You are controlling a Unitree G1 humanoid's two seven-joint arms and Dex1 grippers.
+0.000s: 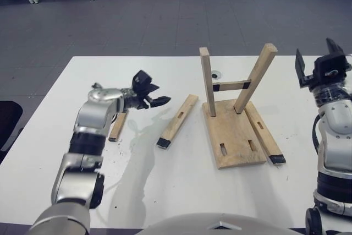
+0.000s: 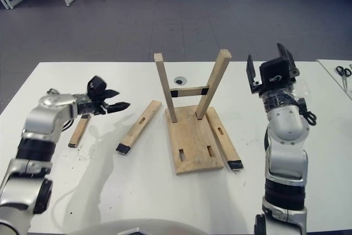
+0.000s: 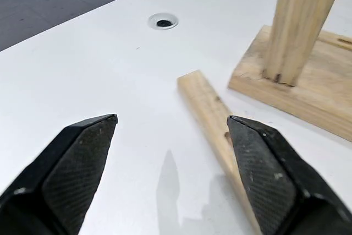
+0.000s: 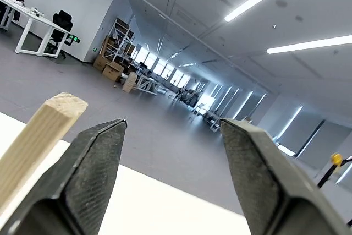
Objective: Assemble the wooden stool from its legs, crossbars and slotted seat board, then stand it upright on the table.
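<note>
The slotted seat board (image 1: 234, 136) lies flat on the white table (image 1: 181, 191). Two legs (image 1: 207, 81) (image 1: 256, 78) stand upright in it, joined by a crossbar (image 1: 231, 86). A loose leg (image 1: 177, 120) with a black tip lies left of the board, and another leg (image 1: 265, 136) lies along its right edge. A short crossbar (image 1: 117, 126) rests beneath my left forearm. My left gripper (image 1: 158, 94) hovers open and empty just left of the loose leg (image 3: 212, 108). My right gripper (image 2: 268, 63) is raised right of the standing legs, open and empty, with a leg top (image 4: 38, 136) beside one finger.
A round cable hole (image 1: 215, 74) sits in the table behind the board. Scissors (image 2: 344, 72) lie on a neighbouring table at the far right. The table's front strip is bare white surface. Grey floor and white furniture frames lie beyond the far edge.
</note>
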